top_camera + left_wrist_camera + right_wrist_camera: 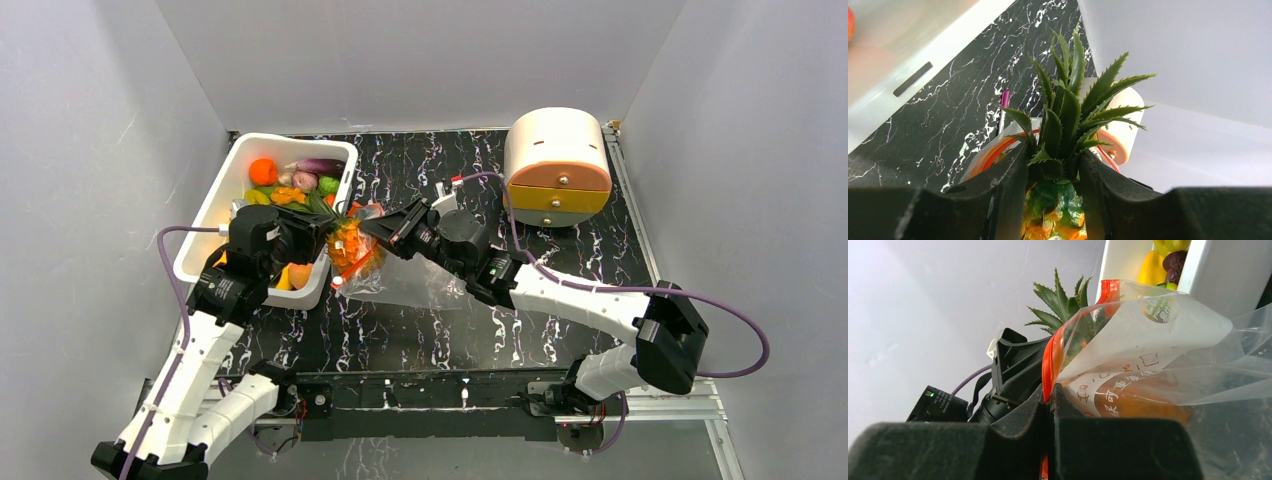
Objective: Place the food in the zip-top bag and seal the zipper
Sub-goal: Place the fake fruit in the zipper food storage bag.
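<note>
left tool [1053,170] clamped on toy pineapple [1063,125] just below its leaves, fruit body inside the mouth of the zip-top bag [410,283], crown sticking out. right tool [1050,405] pinched together on the orange-red zipper [1054,347], holding that edge up. bag hangs in the air just beside white tub [300,141]; other food [263,171] sits in the tub

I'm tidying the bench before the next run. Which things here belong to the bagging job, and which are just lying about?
Job: pineapple in left fingers; zip-top bag; zipper pinched by right fingers; toy food in white tub.
Lying about: round drawer unit; purple pen.
</note>
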You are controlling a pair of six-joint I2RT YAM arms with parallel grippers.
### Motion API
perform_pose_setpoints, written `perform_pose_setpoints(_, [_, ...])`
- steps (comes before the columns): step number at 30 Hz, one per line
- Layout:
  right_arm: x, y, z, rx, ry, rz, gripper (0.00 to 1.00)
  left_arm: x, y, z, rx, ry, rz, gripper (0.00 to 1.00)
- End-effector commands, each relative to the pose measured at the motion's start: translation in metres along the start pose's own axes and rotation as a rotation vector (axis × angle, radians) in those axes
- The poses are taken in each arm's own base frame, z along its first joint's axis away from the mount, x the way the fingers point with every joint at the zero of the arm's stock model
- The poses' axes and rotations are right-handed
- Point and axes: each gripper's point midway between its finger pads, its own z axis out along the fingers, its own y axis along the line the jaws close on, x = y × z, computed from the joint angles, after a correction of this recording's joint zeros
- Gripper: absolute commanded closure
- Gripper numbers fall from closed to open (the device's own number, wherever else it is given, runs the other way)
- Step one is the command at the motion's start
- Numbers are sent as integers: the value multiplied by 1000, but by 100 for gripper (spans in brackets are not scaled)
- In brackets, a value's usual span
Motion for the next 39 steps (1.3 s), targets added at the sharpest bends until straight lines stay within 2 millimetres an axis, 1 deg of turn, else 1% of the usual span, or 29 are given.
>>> perform_pose_setpoints(1, [-1,43,-8,-136,-5,44,100,-2,-19,-16,102,-6,30,100])
perform_pose_setpoints(4, [-4,48,1,-116,-20,56,100,-2,-15,-15,116,-10,96,100])
perform_pose_setpoints(6, [-6,49,7,-109,-26,82,100,-2,-15,-14,127,-15,173,100])
perform_pose_setpoints(9, [-7,56,14,-126,-35,87,100,-3,-9,-10,89,-14,235,100])
perform_pose_setpoints(13, [-8,64,17,-141,-39,66,100,-4,-2,-8,69,-21,243,100])
perform_pose_setpoints(16, [-4,58,17,-132,-19,41,100,-1,-4,-12,95,-7,232,100])
perform_pose_setpoints(17, [-2,58,15,-143,-10,33,100,0,-7,-13,108,0,229,99])
perform_pose_setpoints(20, [1,58,9,-184,6,-5,100,4,-16,-18,140,25,241,88])
perform_pose_setpoints(23, [1,62,4,-213,11,-50,100,10,-28,-27,178,60,279,73])
perform_pose_setpoints(25, [-3,66,-2,-227,7,-70,100,12,-32,-33,190,81,321,63])
perform_pose_setpoints(27, [-8,72,-8,-247,-6,-86,100,15,-32,-40,198,104,373,57])
perform_pose_setpoints(30, [-15,81,-18,-281,-21,-100,100,21,-36,-52,230,138,426,49])
perform_pose_setpoints(34, [-21,92,-29,-334,-42,-113,100,28,-46,-71,324,175,487,39])
perform_pose_setpoints(37, [-25,101,-38,-377,-57,-110,100,30,-49,-84,355,184,539,37])
perform_pose_setpoints(39, [-30,106,-47,-393,-74,-118,100,25,-48,-95,345,169,589,36])
